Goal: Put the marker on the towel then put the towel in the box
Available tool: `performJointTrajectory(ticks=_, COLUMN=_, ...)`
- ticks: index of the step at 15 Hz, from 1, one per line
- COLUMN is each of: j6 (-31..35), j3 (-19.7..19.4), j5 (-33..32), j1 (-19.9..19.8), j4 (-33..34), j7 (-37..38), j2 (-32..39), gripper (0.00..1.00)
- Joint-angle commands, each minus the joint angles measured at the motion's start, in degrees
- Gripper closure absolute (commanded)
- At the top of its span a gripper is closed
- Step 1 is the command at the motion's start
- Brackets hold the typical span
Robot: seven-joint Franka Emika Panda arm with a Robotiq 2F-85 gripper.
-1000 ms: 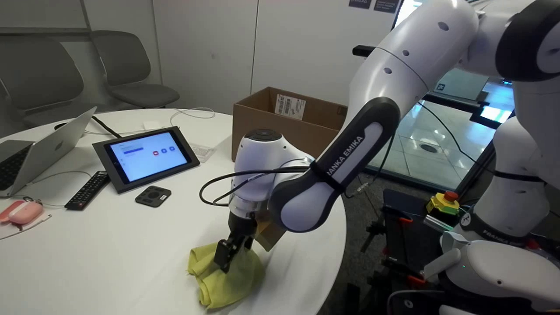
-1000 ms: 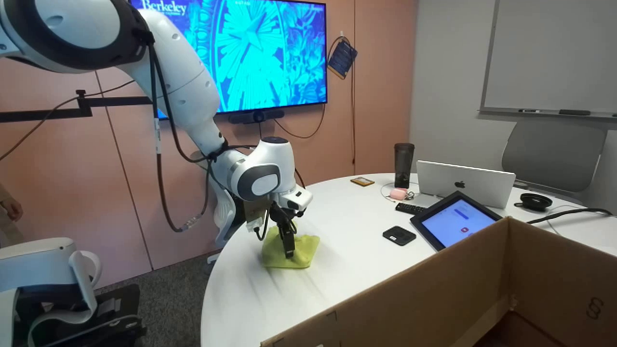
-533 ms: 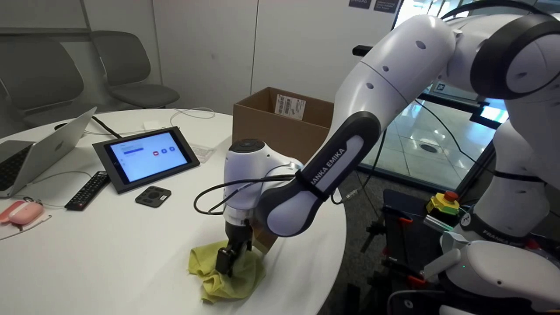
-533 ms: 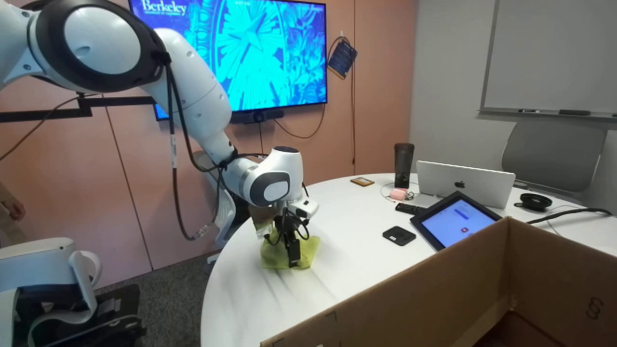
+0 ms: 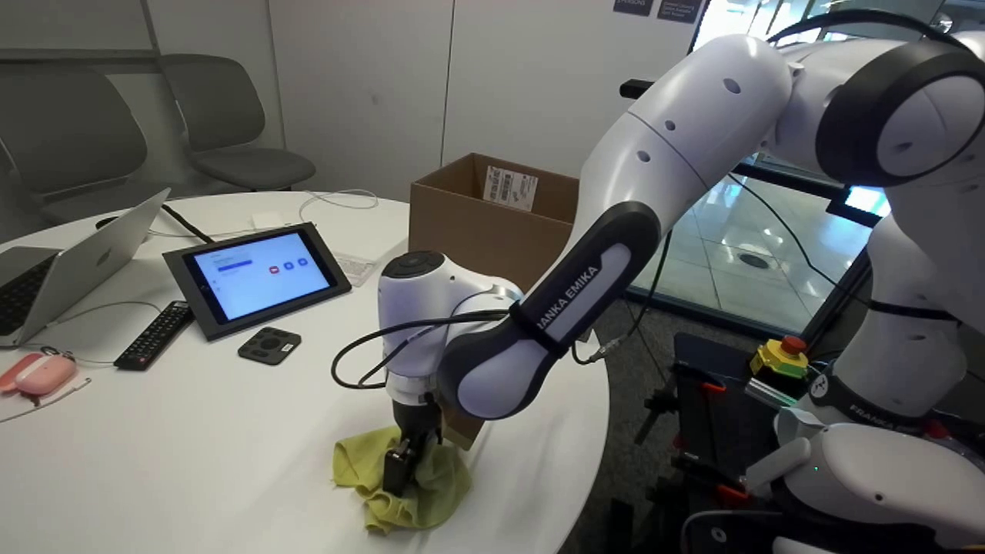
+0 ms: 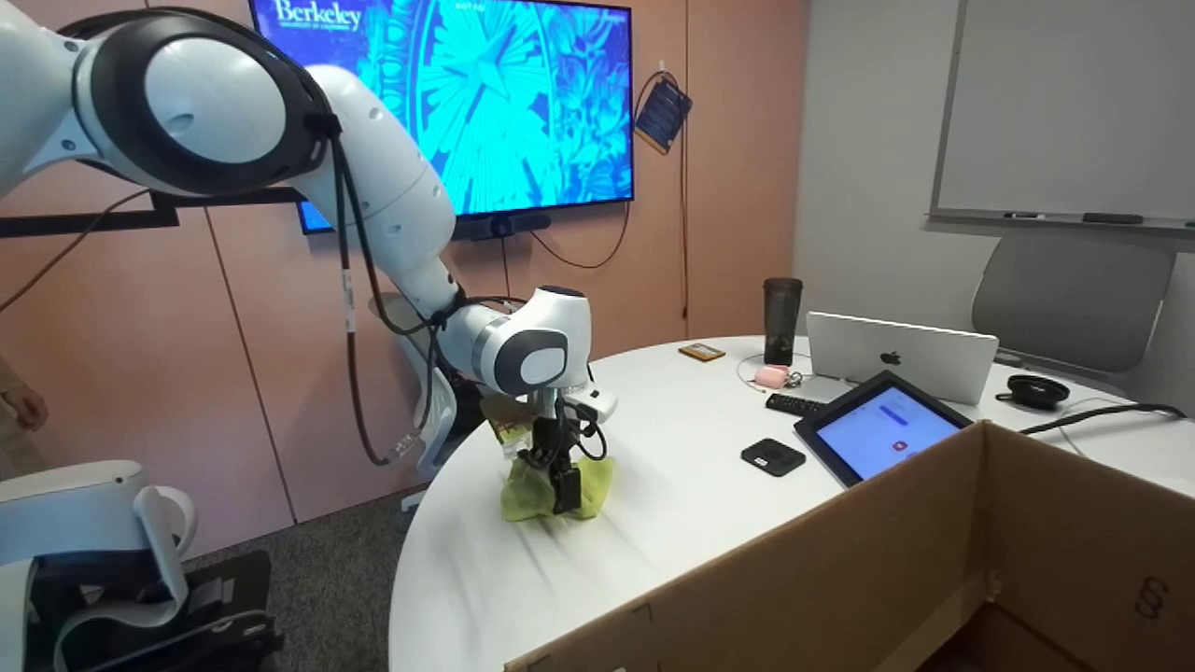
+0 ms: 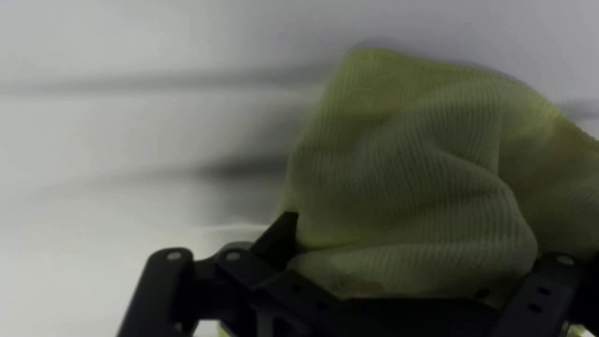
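- My gripper (image 7: 421,257) points down into the towel (image 5: 442,488), fingers (image 7: 277,239) spread well apart, folds bulging between them. Whether they press on the cloth I can't make out; I log no firm hold.
- Towel lies crumpled on the table (image 5: 192,446), near its edge; the box (image 5: 477,231) stands well apart from it.
- Step in hand, my judgement: taking hold of the towel for the carry.
- Method: close over several layers, not one thin fold; keep the tips low without jamming the tabletop; lift slowly and level so the cloth gathers like a pouch; clear the box wall before releasing.
- Risk: a marker loose in the folds could roll out on a lopsided lift.
- Hidden: the marker shows in none of the views; under folds is only a guess.
- Also unclear: fingertips sink into cloth, the wrist view crops one finger, and my gripper covers part of the towel in both exterior views.
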Motion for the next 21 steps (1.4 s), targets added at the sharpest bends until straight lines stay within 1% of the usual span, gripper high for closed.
performJointTrajectory(ticks=1, j6=-0.7, j3=-0.4, j5=-1.0, j1=-0.2, j4=0.4, j7=0.7, j2=0.9, gripper=0.55)
performJointTrajectory(ticks=6, j6=0.6, j3=-1.1, j5=-1.1, j1=-0.3, j4=-2.8, j7=1.5, j2=-2.5, gripper=0.93)
performJointTrajectory(ticks=7, j6=1.0, j3=-1.5, j5=-1.1, j1=-0.2, j4=-3.6, j7=1.9, j2=-3.5, gripper=0.97)
performJointTrajectory(ticks=8, j6=1.5, j3=-1.7, j5=-1.1, j1=-0.3, j4=-4.7, j7=2.0, j2=-4.7, gripper=0.99)
performJointTrajectory(ticks=9, j6=2.3, j3=-2.0, j5=-1.2, j1=-0.4, j4=-6.1, j7=2.2, j2=-6.2, gripper=0.95)
performJointTrajectory(ticks=10, j6=2.9, j3=-2.3, j5=-1.3, j1=-0.6, j4=-7.2, j7=2.2, j2=-7.4, gripper=0.95)
performJointTrajectory(ticks=12, j6=4.7, j3=-3.3, j5=-1.4, j1=-0.9, j4=-10.0, j7=2.7, j2=-10.9, gripper=1.00)
performJointTrajectory(ticks=14, j6=6.4, j3=-4.5, j5=-1.6, j1=-1.2, j4=-12.4, j7=3.5, j2=-14.2, gripper=0.97)
performJointTrajectory(ticks=15, j6=6.8, j3=-4.8, j5=-1.5, j1=-1.6, j4=-13.2, j7=3.7, j2=-15.7, gripper=0.99)
performJointTrajectory(ticks=20, j6=9.1, j3=-8.3, j5=-2.4, j1=-2.9, j4=-17.0, j7=7.7, j2=-22.5, gripper=0.98)
performJointTrajectory(ticks=21, j6=9.5, j3=-9.2, j5=-2.8, j1=-2.6, j4=-19.3, j7=9.6, j2=-25.4, gripper=0.98)
